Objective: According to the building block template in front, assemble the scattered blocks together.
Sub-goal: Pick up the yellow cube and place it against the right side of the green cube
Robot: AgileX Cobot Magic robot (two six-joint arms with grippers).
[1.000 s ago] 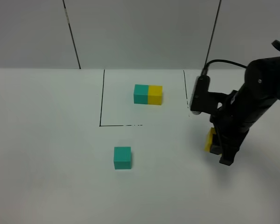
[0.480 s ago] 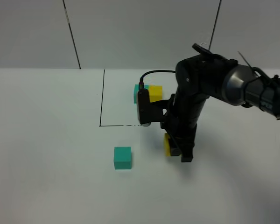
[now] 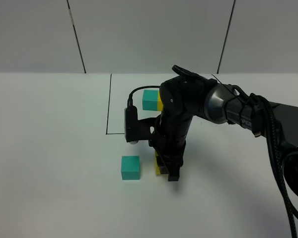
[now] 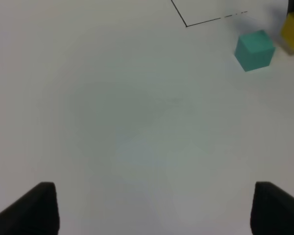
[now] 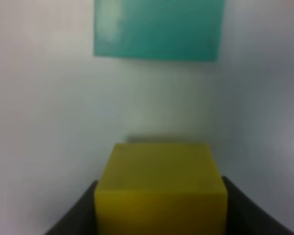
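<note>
While my right gripper (image 3: 165,168) is clamped on the yellow cube (image 3: 158,166), the step in hand is bringing it alongside the teal cube (image 3: 130,167) to make the joined pair. The yellow cube sits low between my jaws, just to the right of the teal cube with a clear gap between them. I can't tell if it touches the table (image 3: 49,148). The right wrist view has the teal cube dead ahead, faces roughly parallel.

The template (image 3: 150,100) lies further back inside the black outline (image 3: 109,104). Its teal half shows and its yellow half is mostly hidden behind my arm. It has teal on the left and yellow on the right, so my approach side looks correct.

My judgement of the next move: slide the yellow cube left until the faces meet flush, keeping the edges square, then release. Pushing too hard could shove the loose teal cube away.

My left gripper (image 4: 157,208) hangs spread wide and empty, well apart from the blocks.

Both cubes are plain, matte and sharp-edged, equal in size and solid-coloured. They're probably light and slide easily on the smooth white table.
</note>
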